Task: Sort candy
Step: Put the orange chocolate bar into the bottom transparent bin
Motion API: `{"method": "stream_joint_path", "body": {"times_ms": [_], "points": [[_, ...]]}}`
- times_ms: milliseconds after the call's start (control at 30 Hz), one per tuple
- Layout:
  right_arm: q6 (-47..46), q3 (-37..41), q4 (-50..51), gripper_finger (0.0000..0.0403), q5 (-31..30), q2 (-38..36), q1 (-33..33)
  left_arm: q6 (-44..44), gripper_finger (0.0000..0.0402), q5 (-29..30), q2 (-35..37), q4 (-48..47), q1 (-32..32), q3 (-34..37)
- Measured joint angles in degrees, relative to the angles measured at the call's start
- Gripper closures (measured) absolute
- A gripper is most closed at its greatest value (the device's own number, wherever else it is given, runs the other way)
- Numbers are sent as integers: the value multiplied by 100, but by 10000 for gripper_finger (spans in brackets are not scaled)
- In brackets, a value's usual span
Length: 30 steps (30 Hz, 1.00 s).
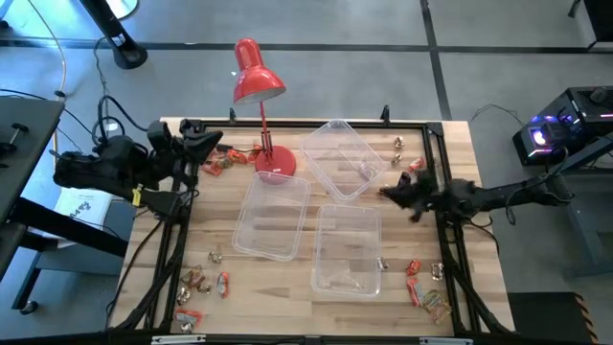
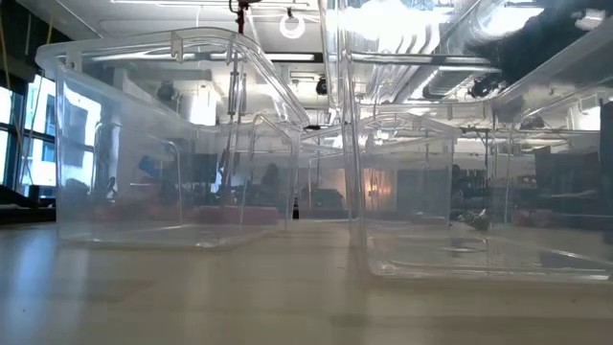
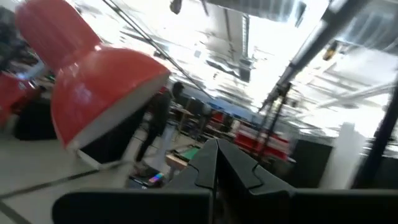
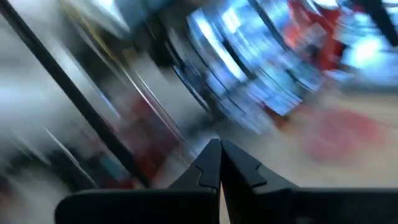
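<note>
L gripper (image 1: pixel 213 140) pressed together near far-left corner by red desk lamp (image 1: pixel 259 84), R gripper (image 1: pixel 391 195) pressed together, empty, near right edge, wrapped candy (image 1: pixel 203 284) scattered at corners, three clear tubs (image 1: pixel 272 218) mid-table

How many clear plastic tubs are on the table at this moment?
3. The far tub lies angled beside the red lamp; the left tub and the right tub sit nearer the front edge. None seems hidden.
</note>
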State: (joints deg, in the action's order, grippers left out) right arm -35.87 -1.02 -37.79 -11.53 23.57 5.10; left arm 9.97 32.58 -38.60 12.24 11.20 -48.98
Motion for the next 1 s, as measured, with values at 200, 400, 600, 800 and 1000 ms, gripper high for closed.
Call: {"method": "stream_joint_path", "body": {"times_ms": [200,400,600,800,1000], "points": [[-83,-164,-2477,402,-1371,71,-1,-563,401,330,-386,200,0,-230],[1106,-1657,-1896,402,-1171,493,0,-452,401,246,-311,-994,2,-621],[1564,-3324,620,402,-1070,1223,2,820,401,-124,-194,-4016,5,-1508],[1298,-4156,1717,402,-1141,2079,2,2511,401,-1928,-374,-6130,65,-1530],[1202,-4423,1748,402,-1141,2791,2,3705,401,-3819,-499,-6421,758,-862]]}}
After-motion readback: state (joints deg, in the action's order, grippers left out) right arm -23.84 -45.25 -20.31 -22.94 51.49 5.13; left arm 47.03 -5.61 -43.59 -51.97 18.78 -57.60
